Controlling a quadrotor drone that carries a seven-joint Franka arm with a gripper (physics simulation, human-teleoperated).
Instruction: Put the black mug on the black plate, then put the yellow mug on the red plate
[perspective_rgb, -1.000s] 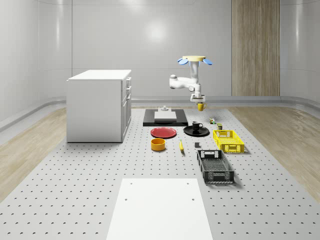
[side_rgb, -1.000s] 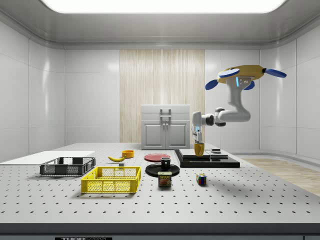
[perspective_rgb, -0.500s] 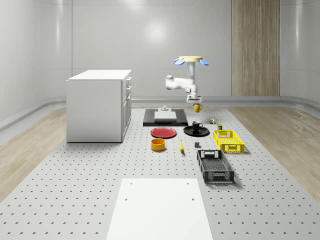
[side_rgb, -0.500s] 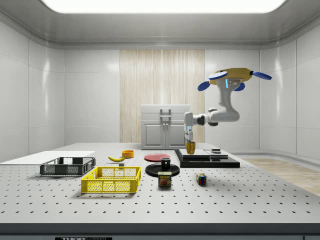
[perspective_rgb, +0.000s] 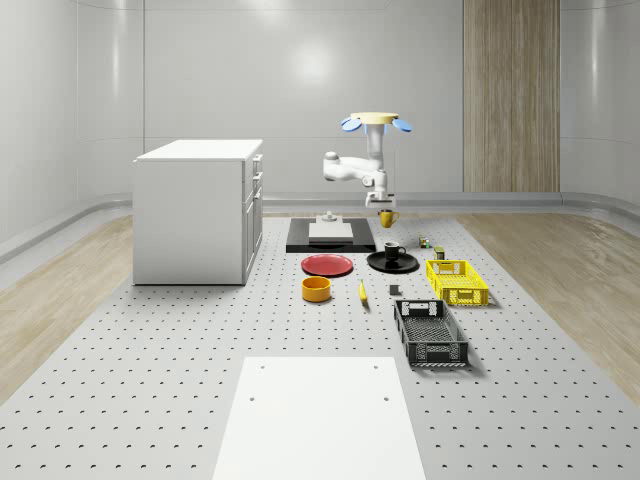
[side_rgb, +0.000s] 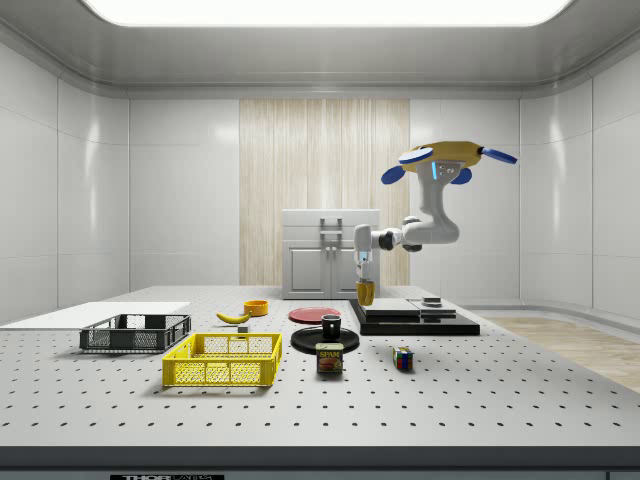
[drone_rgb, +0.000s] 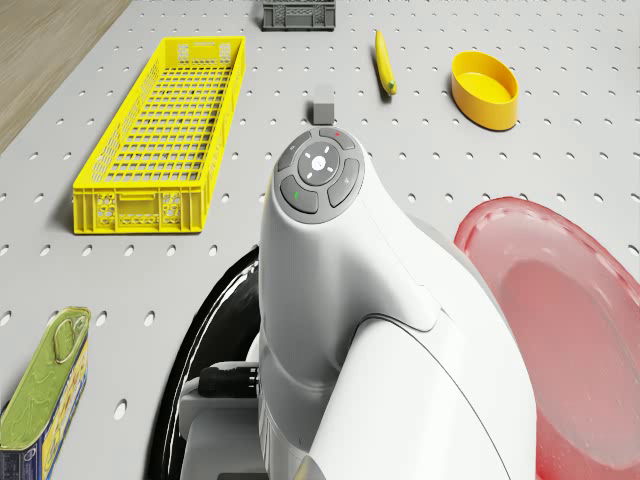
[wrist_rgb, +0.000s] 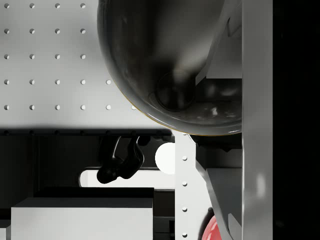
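Drone hovers; pincer grips yellow mug above table beside black platform.

You see a glossy red plate, a glossy black plate, and a matt perforated table.
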